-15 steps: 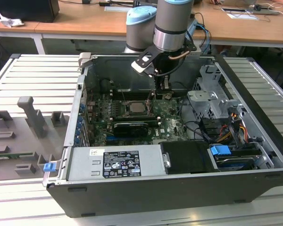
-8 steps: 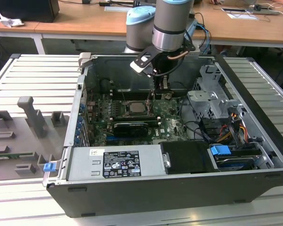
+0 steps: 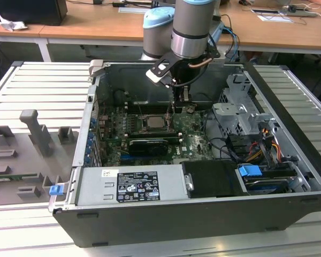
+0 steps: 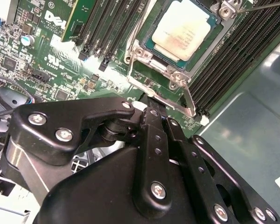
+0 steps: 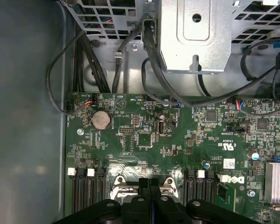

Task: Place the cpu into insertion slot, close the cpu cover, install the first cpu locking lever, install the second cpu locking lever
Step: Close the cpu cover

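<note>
I am viewing one arm reaching down into an open computer case [image 3: 289, 134], which is sitting on a slatted metal desk [image 3: 37, 80]. The tool [image 3: 171, 111] is hanging near the centre of the exterior view, low over the motherboard [image 3: 195, 134]. It is just beside the insertion slot [image 3: 143, 128], on the side toward the exterior view's right.

Tool state: narrow. In the first wrist view the two fingers [image 5: 143, 189] are lying pressed against each other, with a thin seam between them.

The cpu [image 4: 179, 29] is sitting flat inside the insertion slot with its dull metal face turned up. The cpu cover [image 4: 141, 52] is standing raised beside the chip, on the side nearest the gripper.

In the second wrist view the fingertips are sitting right at a thin metal bar [image 4: 189, 100]. This bar is the outer edge of the raised cover. I cannot tell whether the tips are touching it. A thin rod [image 4: 263, 5] is crossing the far corner of the insertion slot.

A grey power supply [image 3: 134, 184] is occupying the lower centre of the exterior view. Grey moulded fixtures [image 3: 35, 134] are resting on the desk toward the exterior view's left.
</note>
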Robot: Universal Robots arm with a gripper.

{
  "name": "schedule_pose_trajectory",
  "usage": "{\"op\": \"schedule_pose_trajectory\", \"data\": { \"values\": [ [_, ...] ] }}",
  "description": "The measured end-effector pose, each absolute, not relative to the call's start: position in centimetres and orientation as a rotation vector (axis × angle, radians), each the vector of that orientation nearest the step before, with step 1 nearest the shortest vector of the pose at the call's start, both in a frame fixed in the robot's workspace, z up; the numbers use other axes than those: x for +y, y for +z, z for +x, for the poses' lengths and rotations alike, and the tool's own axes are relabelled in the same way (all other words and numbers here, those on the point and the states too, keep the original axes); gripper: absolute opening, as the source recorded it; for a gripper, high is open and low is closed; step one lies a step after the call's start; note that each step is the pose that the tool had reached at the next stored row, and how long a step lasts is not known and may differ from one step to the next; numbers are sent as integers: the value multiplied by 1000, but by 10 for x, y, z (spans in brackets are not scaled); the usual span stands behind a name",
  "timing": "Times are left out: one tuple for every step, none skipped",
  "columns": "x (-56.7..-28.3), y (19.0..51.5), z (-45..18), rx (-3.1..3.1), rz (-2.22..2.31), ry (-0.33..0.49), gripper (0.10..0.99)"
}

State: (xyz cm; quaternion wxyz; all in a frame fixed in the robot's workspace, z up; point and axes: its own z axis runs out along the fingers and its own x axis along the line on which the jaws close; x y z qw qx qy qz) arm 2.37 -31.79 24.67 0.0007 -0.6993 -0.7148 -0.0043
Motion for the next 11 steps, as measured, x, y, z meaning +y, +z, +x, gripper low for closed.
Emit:
{"op": "schedule_pose_trajectory", "data": {
  "values": [
    [-318,247,23,-2245,-2196,-14,106],
    [-318,247,23,-2245,-2196,-14,106],
    [-318,247,23,-2244,-2196,-14,106],
    [-318,247,22,-2245,-2196,-14,106],
    [-318,247,22,-2245,-2196,-14,106],
    [-318,247,21,-2245,-2196,-14,106],
    [-318,247,21,-2245,-2196,-14,106],
    [-318,247,21,-2245,-2196,-14,106],
    [-318,247,20,-2244,-2196,-14,106],
    [-318,247,20,-2245,-2196,-14,106],
    [-318,247,20,-2245,-2196,-14,106]
  ]
}}
